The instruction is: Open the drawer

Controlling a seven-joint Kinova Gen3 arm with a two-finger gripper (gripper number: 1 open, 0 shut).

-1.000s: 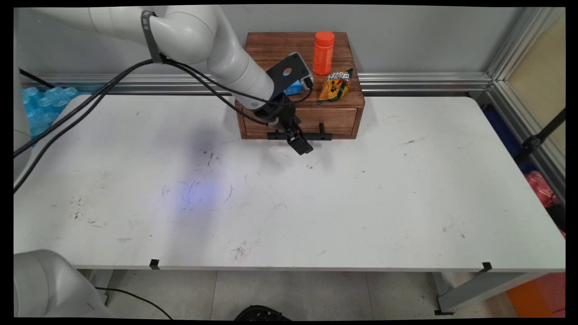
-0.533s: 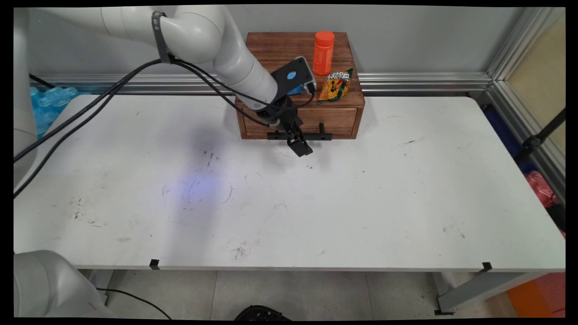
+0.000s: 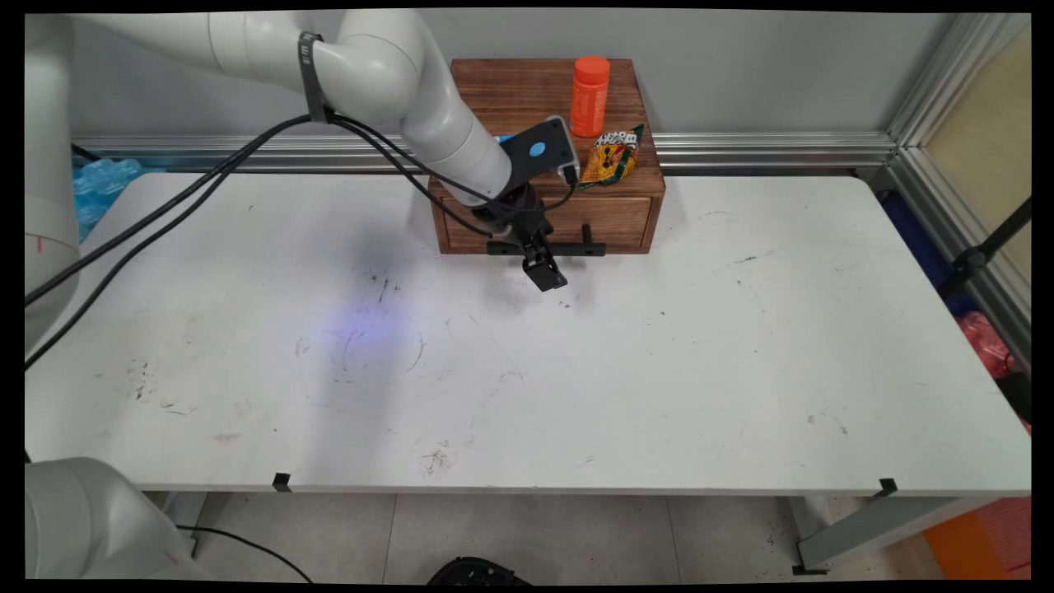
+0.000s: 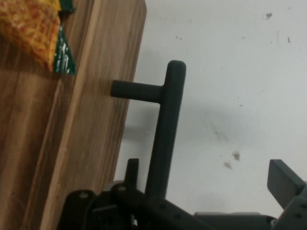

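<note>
white table [image 3: 626, 387] | wooden drawer box [image 3: 626, 218] at far edge, centre

Bright, even light; soft shadows, no glare.

Robot lab: aluminium-framed enclosure [image 3: 930, 91], scuffed table [image 3: 576, 371].

The brown wooden box [image 3: 547, 156] is showing dark streaky grain, its drawer handle [image 4: 165, 134] matte black. On top, a bright orange bottle [image 3: 590, 96] is standing by a yellow-orange snack packet [image 3: 611, 156] printed with green and black. The black gripper [image 3: 546, 276] is hanging over the white, scuff-marked table [image 3: 659, 371].
</note>
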